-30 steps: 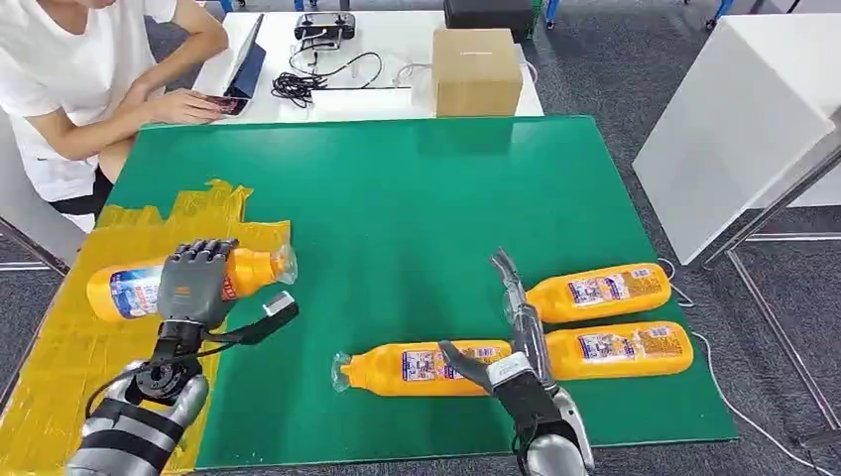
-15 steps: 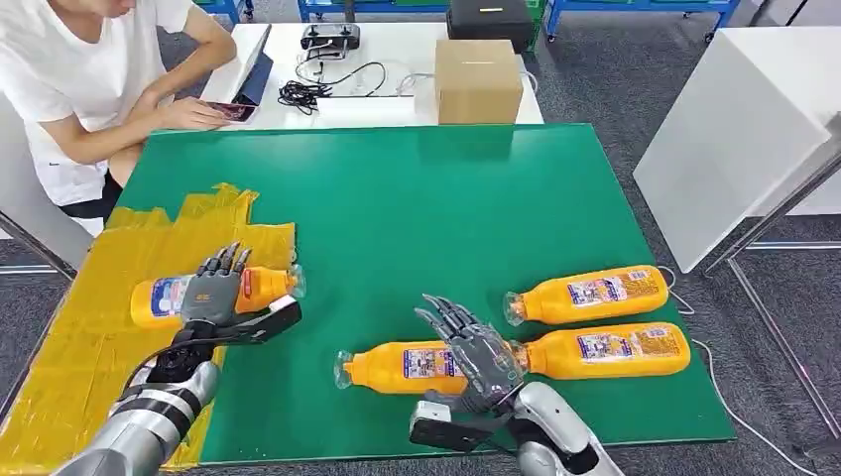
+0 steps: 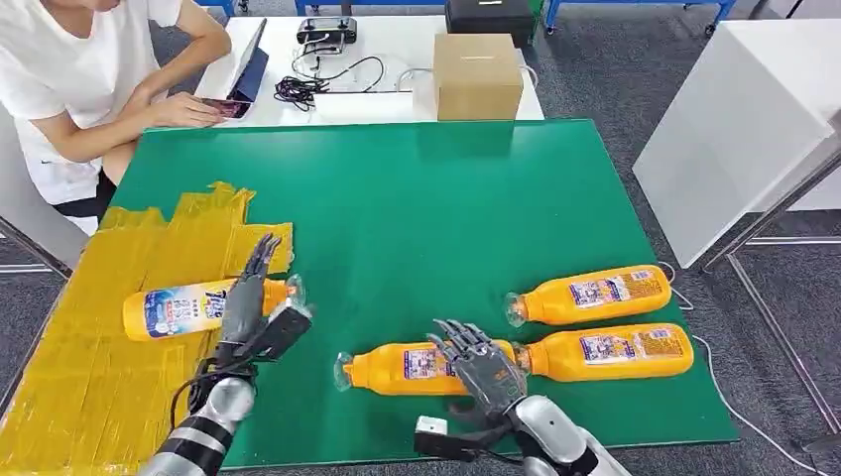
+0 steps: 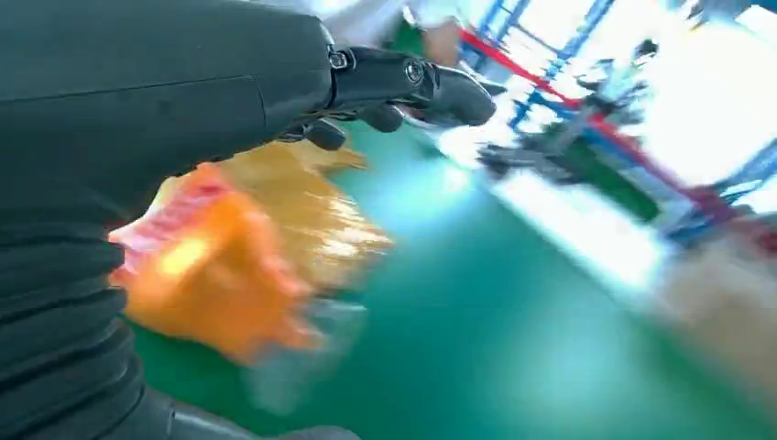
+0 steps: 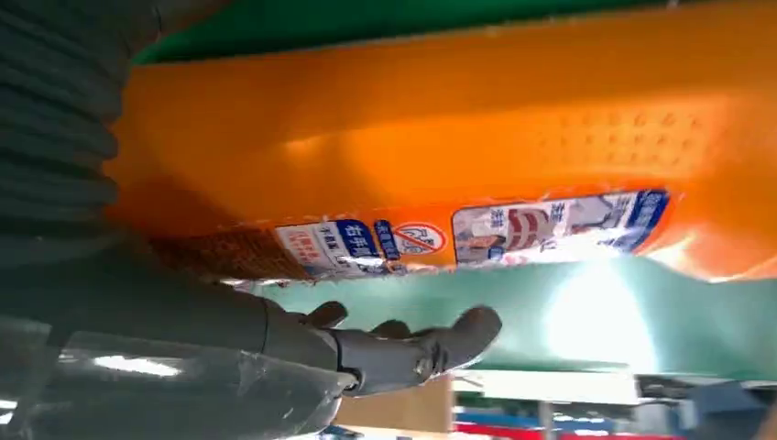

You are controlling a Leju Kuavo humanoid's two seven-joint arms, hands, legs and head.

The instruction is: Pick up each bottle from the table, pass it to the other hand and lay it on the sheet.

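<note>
An orange bottle (image 3: 183, 308) lies on its side on the yellow sheet (image 3: 79, 382), its clear cap end at the sheet's edge. My left hand (image 3: 250, 297) stands just beside its neck with fingers straight and apart, holding nothing; the left wrist view shows that bottle (image 4: 229, 266) blurred under the hand (image 4: 183, 101). On the green mat (image 3: 397, 198) lie three more orange bottles: a near one (image 3: 392, 368) and two on the right (image 3: 590, 293) (image 3: 615, 352). My right hand (image 3: 481, 362) hovers palm-down over the near bottle (image 5: 440, 156), fingers (image 5: 412, 353) spread and not closed.
A person (image 3: 79, 79) sits at the far left corner with a phone. Behind the mat, a white table carries a cardboard box (image 3: 477, 74), cables (image 3: 307, 84) and a controller. A white table (image 3: 744, 119) stands to the right.
My left hand has let go of the bottle, which now lies on the sheet, and drawn its fingers off it. My right hand turned palm-down and settled over the near bottle.
</note>
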